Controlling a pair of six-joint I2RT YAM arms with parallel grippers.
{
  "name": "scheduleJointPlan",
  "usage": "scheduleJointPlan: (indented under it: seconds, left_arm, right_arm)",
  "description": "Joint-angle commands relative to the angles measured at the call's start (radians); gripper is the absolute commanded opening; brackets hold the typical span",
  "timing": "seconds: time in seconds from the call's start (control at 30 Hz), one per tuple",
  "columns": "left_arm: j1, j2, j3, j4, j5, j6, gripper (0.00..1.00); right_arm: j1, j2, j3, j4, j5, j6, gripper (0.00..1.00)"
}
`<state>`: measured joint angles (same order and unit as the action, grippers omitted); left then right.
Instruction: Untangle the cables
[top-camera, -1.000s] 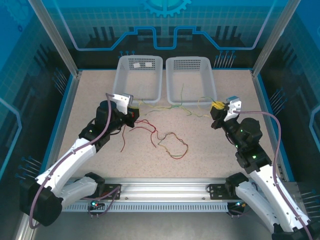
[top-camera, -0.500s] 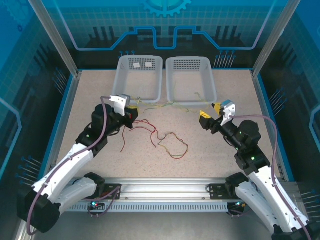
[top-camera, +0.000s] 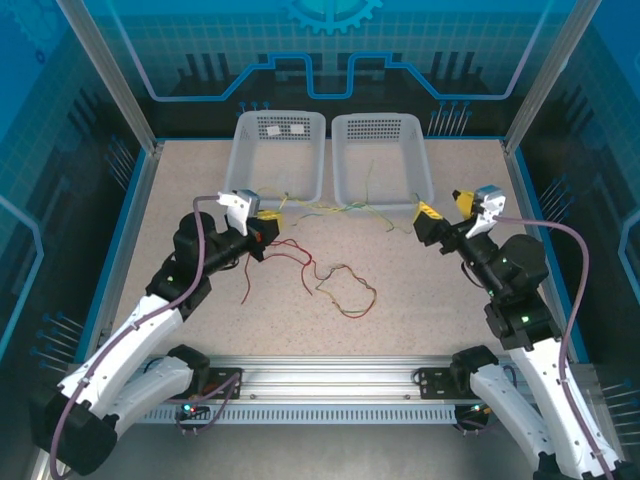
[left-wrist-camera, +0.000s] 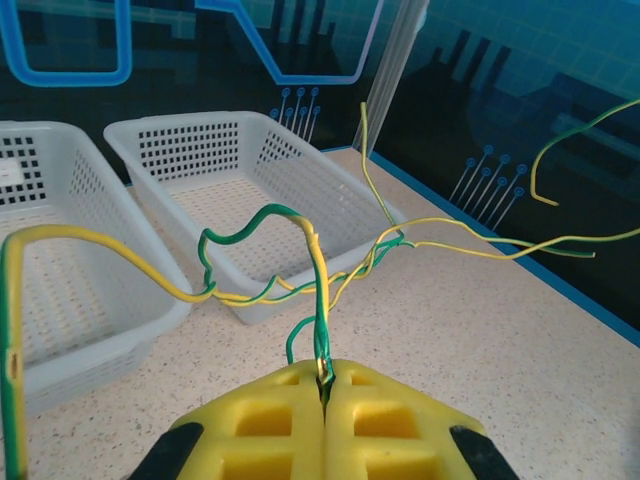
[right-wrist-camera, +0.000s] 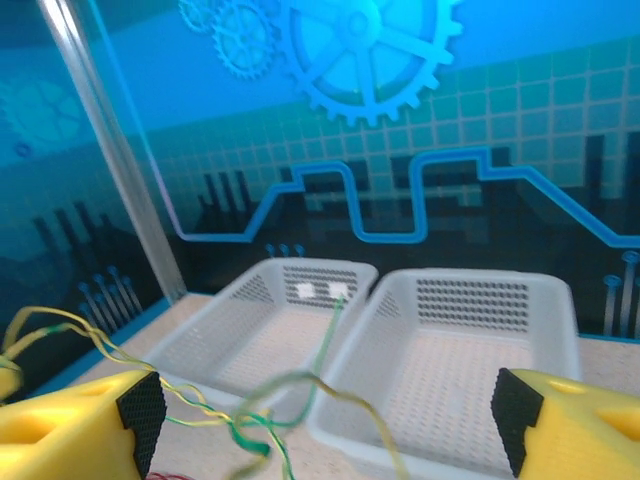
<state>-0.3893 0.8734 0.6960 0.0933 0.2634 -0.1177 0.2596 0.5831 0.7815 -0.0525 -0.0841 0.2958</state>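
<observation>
The left pincer (top-camera: 262, 229) is clenched on a single yellow-green strand; in its wrist view the yellow pads (left-wrist-camera: 390, 425) meet with the wire pinched in the seam between them. From that grip the yellow-green cables (top-camera: 345, 210) run right across the surface (top-camera: 440, 310), just in front of the two white baskets (top-camera: 236, 150), one strand rising over the near rim of the right basket. Several strands twist together partway along. The red cables (top-camera: 300, 262) lie in a loose squiggle nearer the arms, from just beside the left pincer toward the middle; one green-yellow piece seems to be mixed into their right end.

The right pincer (top-camera: 445, 206) hangs at the right end of the yellow-green run with its jaws spread wide, released and grasping nothing; its wrist view shows the strands lying beyond the gap.

The step in hand looks like teasing the yellow-green bundle apart, with the left side anchoring one strand. The next move probably calls for the right pincer to come down over one strand near the twist, close on that one alone, and draw it away to the right; catching two strands at once would only tighten the knot
</observation>
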Motion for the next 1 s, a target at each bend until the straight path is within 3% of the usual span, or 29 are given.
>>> scheduleJointPlan:
  seconds: [0.0,0.27,0.4,0.6,0.67,0.77,0.97]
  left_arm:
    - [-0.009,-0.025,-0.015,0.047,0.039,0.039,0.0]
    - [-0.012,-0.019,-0.002,0.016,0.004,0.053,0.0]
    - [-0.028,-0.007,0.017,-0.016,-0.006,0.081,0.0]
    - [-0.061,0.018,0.013,-0.003,-0.033,0.102,0.0]
    - [-0.076,0.028,0.013,0.008,-0.047,0.107,0.0]
    - [-0.097,0.036,0.012,0.022,-0.085,0.109,0.0]
    - [-0.123,0.038,-0.006,0.074,-0.106,0.105,0.0]
  right_arm:
    - [0.008,0.002,0.081,0.024,-0.106,0.061,0.89]
    - [0.024,0.002,0.269,-0.192,0.077,-0.01,0.92]
    - [0.023,0.068,0.357,-0.261,0.008,-0.05,0.9]
    - [0.05,0.416,0.529,-0.328,-0.244,0.126,0.79]
    - [0.105,0.522,0.57,-0.348,-0.215,0.128,0.76]
    - [0.171,0.671,0.67,-0.475,-0.013,0.129,0.7]
    - [0.151,0.924,0.748,-0.55,-0.042,0.197,0.67]
